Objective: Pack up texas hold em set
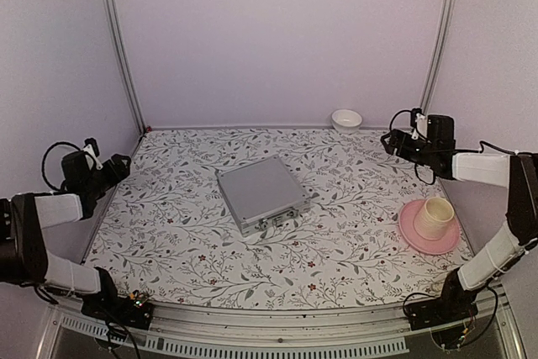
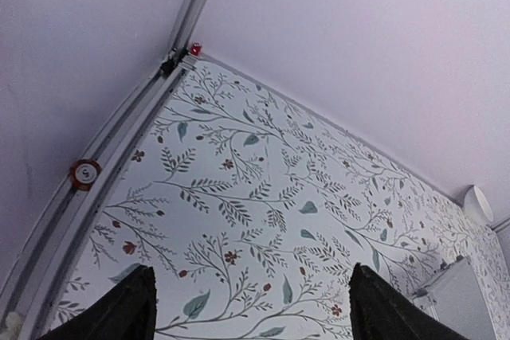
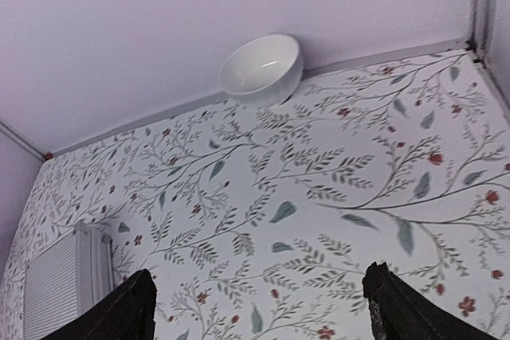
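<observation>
The silver aluminium briefcase (image 1: 261,193) lies shut in the middle of the floral table, latches toward the near side. Its corner shows in the left wrist view (image 2: 464,302) and its ribbed lid in the right wrist view (image 3: 62,287). No decks, chips or button are in view on the table. My left gripper (image 1: 123,162) is raised at the far left edge, open and empty, its fingertips (image 2: 131,305) wide apart. My right gripper (image 1: 388,140) is raised at the far right, open and empty, its fingertips (image 3: 392,300) wide apart.
A small white bowl (image 1: 346,118) sits against the back wall, also in the right wrist view (image 3: 261,67). A cream cup (image 1: 435,217) stands on a pink plate (image 1: 409,227) at the right. A red-and-white round thing (image 2: 84,173) sits on the left frame rail.
</observation>
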`<state>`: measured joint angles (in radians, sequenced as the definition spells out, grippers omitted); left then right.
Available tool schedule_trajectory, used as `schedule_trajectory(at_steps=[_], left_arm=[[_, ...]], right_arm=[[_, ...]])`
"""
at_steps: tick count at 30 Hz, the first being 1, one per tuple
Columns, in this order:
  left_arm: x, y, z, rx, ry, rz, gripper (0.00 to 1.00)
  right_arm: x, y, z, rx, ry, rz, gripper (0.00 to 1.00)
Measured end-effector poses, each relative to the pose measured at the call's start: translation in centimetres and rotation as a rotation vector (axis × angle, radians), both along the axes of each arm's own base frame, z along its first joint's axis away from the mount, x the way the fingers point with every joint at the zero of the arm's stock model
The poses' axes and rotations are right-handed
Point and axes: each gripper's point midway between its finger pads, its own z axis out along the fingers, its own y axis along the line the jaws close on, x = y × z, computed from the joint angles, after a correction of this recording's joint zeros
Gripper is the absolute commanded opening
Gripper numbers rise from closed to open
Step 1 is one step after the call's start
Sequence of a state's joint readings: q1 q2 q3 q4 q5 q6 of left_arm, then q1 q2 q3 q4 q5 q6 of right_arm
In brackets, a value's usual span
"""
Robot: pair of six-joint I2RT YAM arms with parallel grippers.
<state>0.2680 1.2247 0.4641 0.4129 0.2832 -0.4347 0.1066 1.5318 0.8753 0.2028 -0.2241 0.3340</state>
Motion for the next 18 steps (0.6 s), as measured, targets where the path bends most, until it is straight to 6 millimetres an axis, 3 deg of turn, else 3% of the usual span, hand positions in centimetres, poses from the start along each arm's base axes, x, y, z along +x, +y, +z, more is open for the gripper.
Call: schedule_trajectory(at_steps=[4,8,14,18], left_arm=[[-1.8,2.6,-1.3,0.044,-0.047,0.096,0.85],[-4.1,3.2,-2.3,0.122,-0.071,0.161,0.88],[-4.2,4.3,1.2,0.252,-0.212,0.216,0.88],[-3.7,4.1,0.7,0.276,-0.212,0.202,0.89]], right_arm=[[-1.3,-7.7,1.2,-0.058,-0.082,-0.179,0.92],[-3.7,-12.1,1.0,-0.113,-0.146,-0.313,0.92],[-4.9,-13.8,-1.4,-0.185,-0.16,-0.38,0.92],[-4.9,-14.2,-0.9,-0.207,-0.202,-0.396,0.92]])
